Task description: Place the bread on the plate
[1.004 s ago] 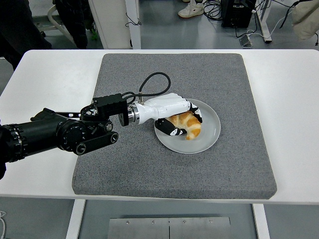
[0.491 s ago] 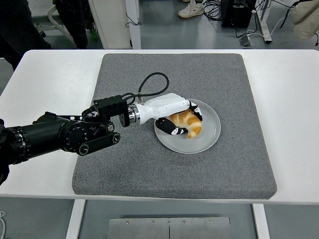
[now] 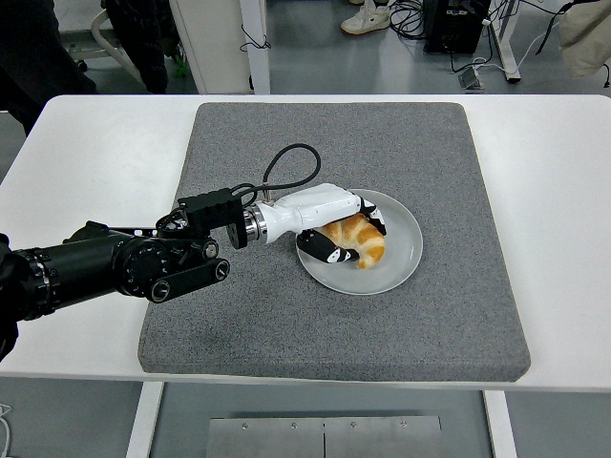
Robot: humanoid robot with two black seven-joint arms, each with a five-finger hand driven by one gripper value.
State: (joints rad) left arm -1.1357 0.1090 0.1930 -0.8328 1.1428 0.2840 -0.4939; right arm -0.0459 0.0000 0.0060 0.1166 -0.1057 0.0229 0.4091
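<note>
A golden croissant-shaped bread [image 3: 357, 237] lies on a round grey plate [image 3: 401, 258] at the middle of the grey mat. My left hand [image 3: 349, 236], white with black fingertips, reaches in from the left over the plate's left rim. Its fingers [image 3: 375, 219] curl over the far side of the bread and its thumb [image 3: 327, 253] lies against the near side, so the hand is shut on the bread. The bread rests on or just above the plate's surface. My right arm is not in view.
The plate sits on a large grey foam mat [image 3: 286, 324] covering the middle of the white table [image 3: 86, 162]. A black cable [image 3: 286, 157] loops up behind my left wrist. People's legs and feet show on the floor past the far edge.
My left hand with the bread has shifted slightly left and nearer over the plate, and the forearm has drawn back a little. The grip looks the same.
</note>
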